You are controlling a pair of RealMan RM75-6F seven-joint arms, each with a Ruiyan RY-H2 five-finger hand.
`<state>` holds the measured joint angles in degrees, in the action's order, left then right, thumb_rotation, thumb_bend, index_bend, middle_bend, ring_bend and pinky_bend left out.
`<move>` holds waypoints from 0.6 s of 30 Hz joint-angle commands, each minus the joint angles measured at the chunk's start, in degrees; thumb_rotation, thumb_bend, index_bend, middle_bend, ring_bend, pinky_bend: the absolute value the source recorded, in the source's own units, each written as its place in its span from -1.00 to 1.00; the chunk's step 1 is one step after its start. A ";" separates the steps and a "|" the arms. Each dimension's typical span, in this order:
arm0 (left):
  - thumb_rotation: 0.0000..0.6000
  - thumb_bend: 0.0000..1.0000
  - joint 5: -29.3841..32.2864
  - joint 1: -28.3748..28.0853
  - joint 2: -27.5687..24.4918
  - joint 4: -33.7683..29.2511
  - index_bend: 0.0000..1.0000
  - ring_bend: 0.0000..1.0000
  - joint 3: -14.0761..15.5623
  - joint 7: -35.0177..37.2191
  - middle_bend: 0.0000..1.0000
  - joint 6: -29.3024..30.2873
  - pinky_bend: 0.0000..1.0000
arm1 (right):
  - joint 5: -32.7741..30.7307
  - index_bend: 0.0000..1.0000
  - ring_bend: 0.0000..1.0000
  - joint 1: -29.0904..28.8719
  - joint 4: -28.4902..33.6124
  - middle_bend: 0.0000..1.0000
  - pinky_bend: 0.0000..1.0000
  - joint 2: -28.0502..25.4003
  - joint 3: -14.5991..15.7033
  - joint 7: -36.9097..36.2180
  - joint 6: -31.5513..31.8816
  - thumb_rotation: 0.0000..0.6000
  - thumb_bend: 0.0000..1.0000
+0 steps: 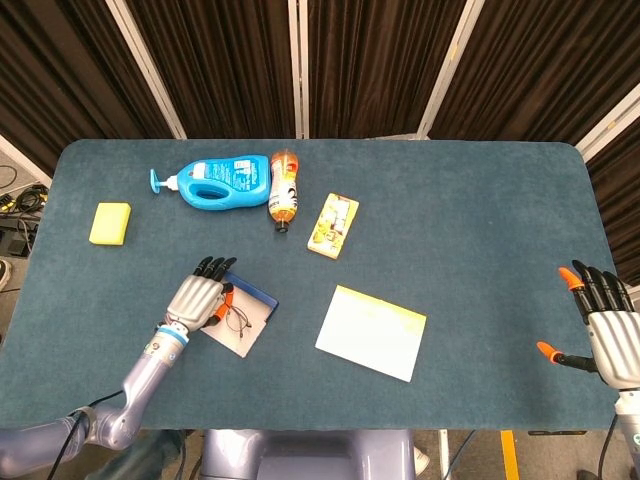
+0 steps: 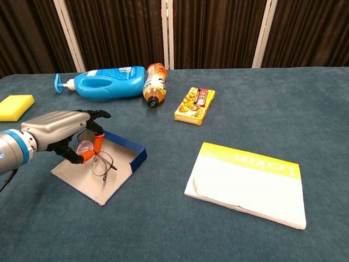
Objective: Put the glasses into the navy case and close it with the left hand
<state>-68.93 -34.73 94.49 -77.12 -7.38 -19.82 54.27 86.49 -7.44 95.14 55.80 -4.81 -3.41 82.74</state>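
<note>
Item 1. Glasses (image 2: 97,159): thin wire frame, held over the grey inner panel of the navy case (image 2: 122,164), lower left of the chest view. The left hand (image 2: 64,130) pinches the bridge between the lenses with orange-tipped fingers; whether the frame touches the panel cannot be told. In the head view the glasses (image 1: 236,317) are very small.

Item 2. Navy case: lies open and flat, one raised blue wall along its upper right edge; part of the panel is covered by the hand.

Item 3. Right hand (image 1: 606,326): lower right edge of the head view, cut by the frame, fingers spread and holding nothing; not seen in the chest view.

Item 4. Blue pump bottle (image 2: 103,82): on its side, upper left; label print too small to read.

Item 5. Orange bottle (image 2: 155,84): on its side, touching or just beside the blue bottle; lettering blurred.

Item 6. Yellow snack box (image 2: 194,105): centre, red band on the lid, writing unreadable.

Item 7. White pad with yellow strip (image 2: 248,182): lower right of centre; faint text on the strip, not legible.

Item 8. Yellow sponge (image 2: 15,107): left edge, partly cut off.

Surface: table (image 1: 470,220) covered in dark teal cloth. Backdrop: dark curtains (image 2: 218,33) with pale upright posts.
</note>
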 commanded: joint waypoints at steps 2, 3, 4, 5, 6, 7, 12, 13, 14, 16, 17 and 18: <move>1.00 -0.01 -0.55 -0.06 0.42 0.18 -0.11 -1.00 -0.13 0.33 -1.00 1.11 -1.00 | -0.02 -1.00 -1.00 0.00 -0.01 -1.00 -1.00 -0.07 0.00 -0.10 -0.03 1.00 -1.00; 1.00 -0.07 -0.68 0.01 0.44 0.07 -0.33 -1.00 -0.12 0.48 -1.00 1.40 -1.00 | 0.02 -1.00 -1.00 0.02 0.00 -1.00 -1.00 -0.08 0.02 -0.12 0.01 1.00 -1.00; 1.00 -0.14 -0.86 0.14 0.43 -0.11 -0.49 -1.00 -0.11 0.85 -1.00 1.77 -1.00 | 0.12 -1.00 -1.00 0.03 0.02 -1.00 -1.00 -0.09 0.05 -0.11 0.07 1.00 -1.00; 1.00 -0.25 -1.00 0.23 0.31 -0.32 -0.71 -1.00 -0.03 1.23 -1.00 1.92 -1.00 | 0.20 -1.00 -1.00 0.05 0.04 -1.00 -1.00 -0.09 0.07 -0.12 0.13 1.00 -1.00; 1.00 -0.35 -1.31 0.46 0.04 -0.72 -0.87 -1.00 0.07 1.75 -1.00 2.39 -1.00 | 0.32 -1.00 -1.00 0.08 0.08 -1.00 -1.00 -0.10 0.11 -0.10 0.21 1.00 -1.00; 1.00 -0.44 -2.52 1.22 -0.96 -1.99 -0.95 -1.00 0.46 2.78 -1.00 3.89 -1.00 | 0.56 -1.00 -1.00 0.14 0.22 -1.00 -1.00 -0.16 0.14 -0.17 0.44 1.00 -1.00; 1.00 -0.61 -6.06 2.66 -4.13 -4.75 -1.00 -1.00 1.85 5.64 -1.00 6.62 -1.00 | 1.09 -1.00 -1.00 0.26 0.47 -1.00 -1.00 -0.31 0.32 -0.33 0.76 1.00 -1.00; 1.00 -0.63 -6.55 2.70 -4.51 -5.04 -1.00 -1.00 1.90 6.02 -1.00 6.91 -1.00 | 1.18 -1.00 -1.00 0.27 0.51 -1.00 -1.00 -0.32 0.36 -0.32 0.77 1.00 -1.00; 1.00 -0.64 -6.95 2.70 -4.85 -5.30 -1.00 -1.00 1.91 6.22 -1.00 7.14 -1.00 | 1.26 -1.00 -1.00 0.27 0.57 -1.00 -1.00 -0.34 0.39 -0.31 0.79 1.00 -1.00; 1.00 -0.68 -7.23 2.46 -5.29 -5.64 -1.00 -1.00 1.80 5.88 -1.00 7.15 -1.00 | 1.35 -1.00 -1.00 0.29 0.70 -1.00 -1.00 -0.38 0.42 -0.36 0.86 1.00 -1.00; 1.00 -0.70 -7.09 2.25 -5.36 -5.69 -1.00 -1.00 1.66 5.39 -1.00 6.98 -1.00 | 1.40 -1.00 -1.00 0.31 0.72 -1.00 -1.00 -0.41 0.42 -0.36 0.92 1.00 -1.00; 1.00 -0.74 -6.67 1.82 -5.30 -5.56 -1.00 -1.00 1.42 4.57 -1.00 6.44 -1.00 | 1.40 -1.00 -1.00 0.32 0.75 -1.00 -1.00 -0.43 0.39 -0.36 1.00 1.00 -1.00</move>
<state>-75.95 -32.46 89.26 -82.67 -5.72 -14.38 61.23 87.88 -7.12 95.88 55.38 -4.42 -3.78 83.74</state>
